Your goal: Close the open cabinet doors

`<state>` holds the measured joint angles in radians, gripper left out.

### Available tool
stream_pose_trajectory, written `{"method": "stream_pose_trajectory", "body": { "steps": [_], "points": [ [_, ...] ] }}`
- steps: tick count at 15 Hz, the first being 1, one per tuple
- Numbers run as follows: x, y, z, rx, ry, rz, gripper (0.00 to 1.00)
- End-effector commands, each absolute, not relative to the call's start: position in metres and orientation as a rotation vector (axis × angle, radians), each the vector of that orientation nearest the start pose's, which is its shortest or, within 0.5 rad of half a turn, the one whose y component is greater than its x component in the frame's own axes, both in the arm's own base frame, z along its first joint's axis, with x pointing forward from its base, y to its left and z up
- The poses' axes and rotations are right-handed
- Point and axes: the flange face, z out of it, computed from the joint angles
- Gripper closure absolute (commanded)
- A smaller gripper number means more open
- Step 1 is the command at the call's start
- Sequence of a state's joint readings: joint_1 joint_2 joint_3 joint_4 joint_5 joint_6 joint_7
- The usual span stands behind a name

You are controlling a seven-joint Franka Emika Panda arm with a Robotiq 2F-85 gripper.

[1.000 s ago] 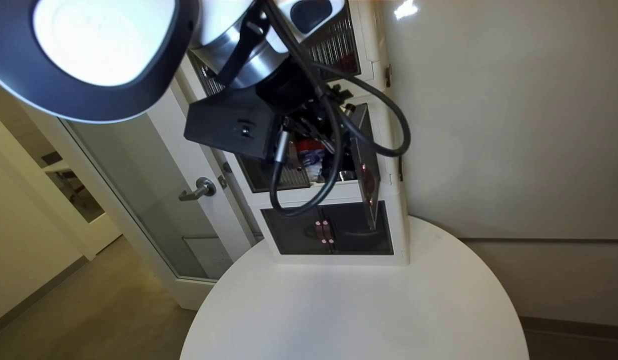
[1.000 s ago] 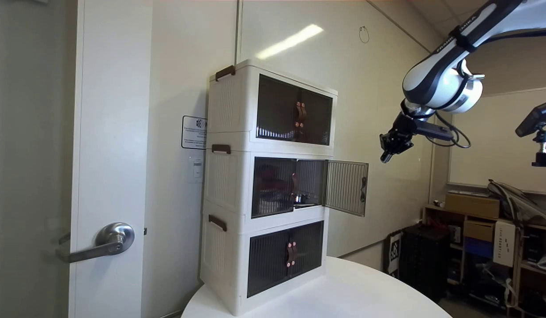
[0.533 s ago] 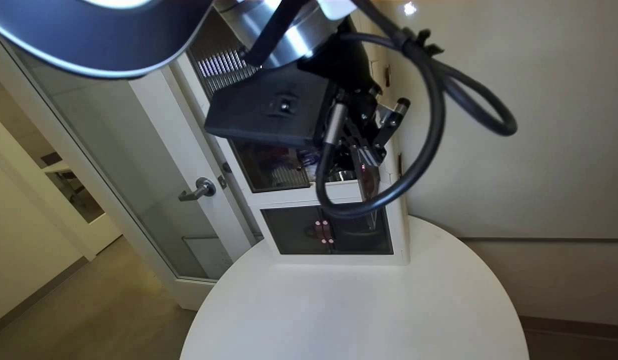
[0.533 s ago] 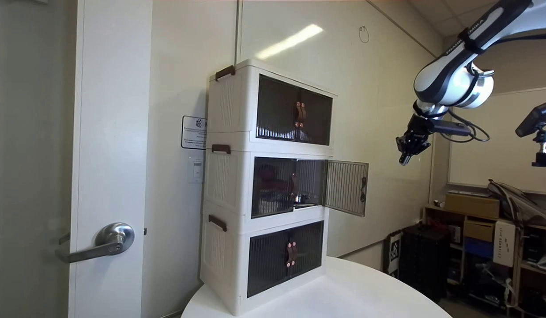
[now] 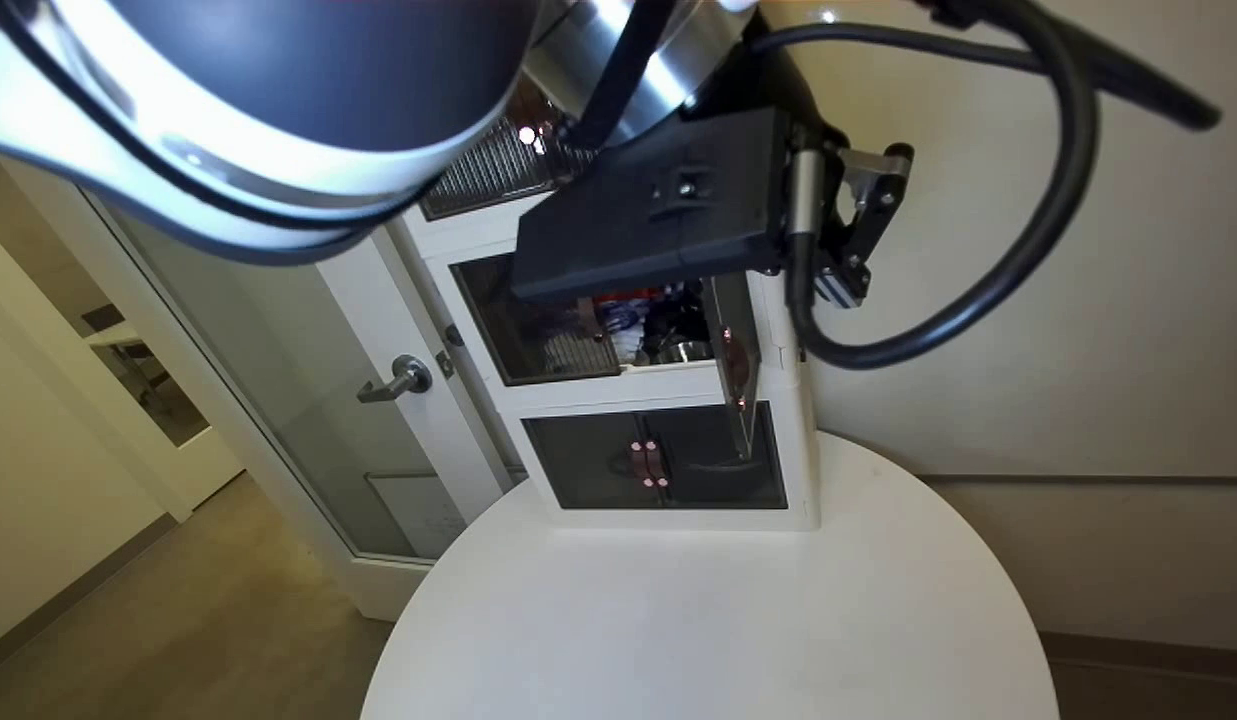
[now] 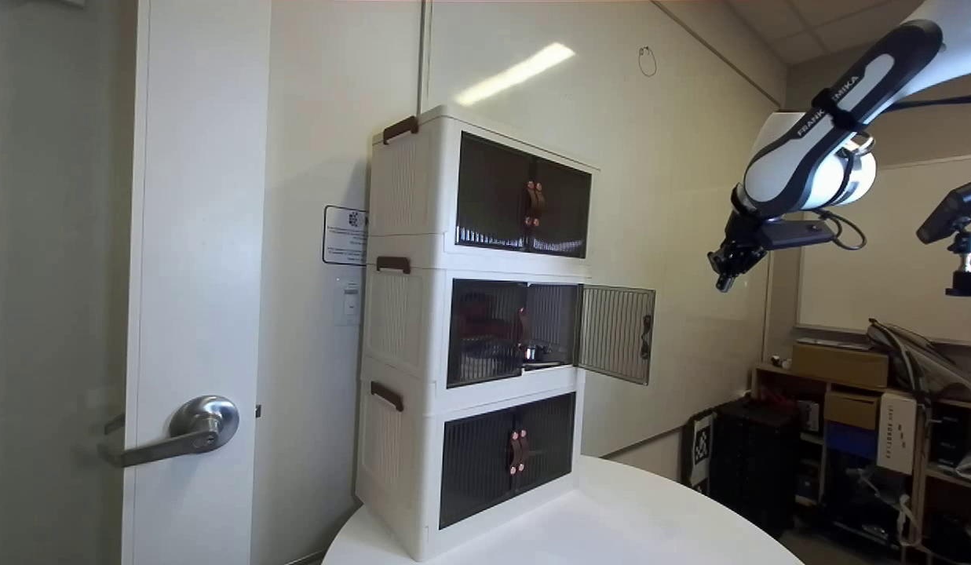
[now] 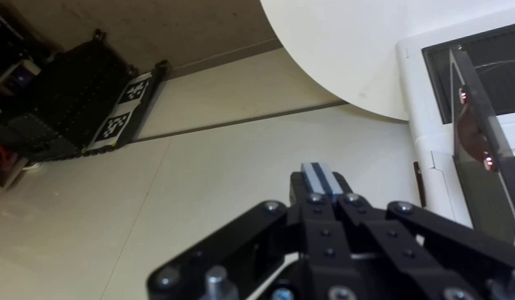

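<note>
A white cabinet (image 6: pixel 403 329) of three stacked units has dark ribbed see-through doors. The middle unit's right door (image 6: pixel 617 333) is swung wide open; it shows edge-on in an exterior view (image 5: pixel 735 365) and at the right of the wrist view (image 7: pixel 486 137). The middle left door (image 6: pixel 485 333) is shut or nearly so. The lower doors (image 6: pixel 509 459) and upper doors (image 6: pixel 524 196) look shut, the upper ones partly covered by the arm in an exterior view. My gripper (image 7: pixel 322 178) is shut and empty, pads together. It hangs right of the open door, apart from it, in both exterior views (image 6: pixel 724 281).
The cabinet stands on a round white table (image 5: pixel 698 620) beside a pale wall (image 5: pixel 1028 250). A glass room door with a lever handle (image 6: pixel 179 431) stands at the left. A camera on a mount (image 6: pixel 956 212), a shelf with boxes (image 6: pixel 838 365) and a black case (image 7: pixel 65 100) are further off.
My gripper has moved right in both exterior views, in one of them from in front of the middle unit to beyond the open door's side. The wrist has tilted. The doors have not moved.
</note>
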<state>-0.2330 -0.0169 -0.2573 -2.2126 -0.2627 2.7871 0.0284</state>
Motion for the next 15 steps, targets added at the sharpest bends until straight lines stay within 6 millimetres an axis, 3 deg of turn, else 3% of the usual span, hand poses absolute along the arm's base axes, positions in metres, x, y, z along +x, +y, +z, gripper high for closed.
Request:
{"method": "stream_pose_trajectory", "body": {
  "steps": [1, 6, 15],
  "points": [
    [0.523, -0.262, 0.444, -3.334, 0.505, -1.045, 1.0],
    [0.541, -0.251, 0.437, -3.419, 0.519, -1.169, 1.0],
    [0.58, -0.189, 0.401, -3.368, 0.541, -1.273, 1.0]
  ]
}}
